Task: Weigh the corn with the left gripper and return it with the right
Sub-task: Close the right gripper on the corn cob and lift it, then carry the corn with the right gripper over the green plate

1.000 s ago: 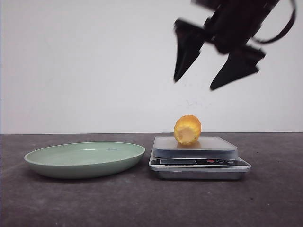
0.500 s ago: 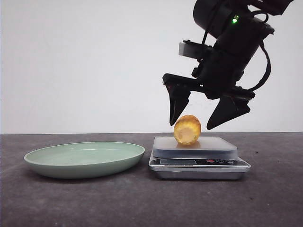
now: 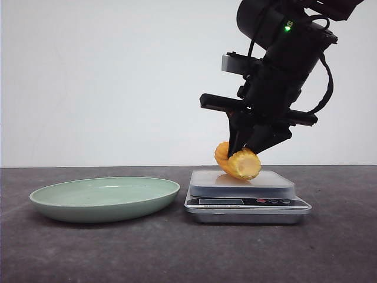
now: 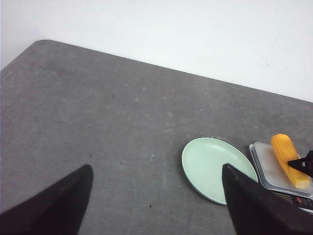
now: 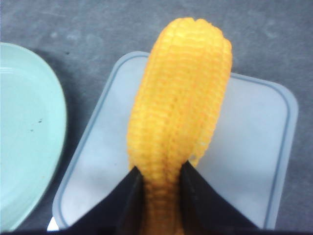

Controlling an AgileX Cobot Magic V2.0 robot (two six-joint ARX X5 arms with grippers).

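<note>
Dark tabletop [image 3: 118, 253], right gripper [image 3: 252, 147] now dropped and clamped on corn [image 3: 238, 162], corn tilted on scale [image 3: 247, 197], left gripper [image 4: 156, 205] spread wide.

The corn [image 3: 238, 162], a yellow-orange cob with neat kernel rows, lies tilted on the scale [image 3: 244, 184], its middle pinched between the right gripper [image 3: 252, 144] fingertips, the far end pointing away from the claw.
</note>
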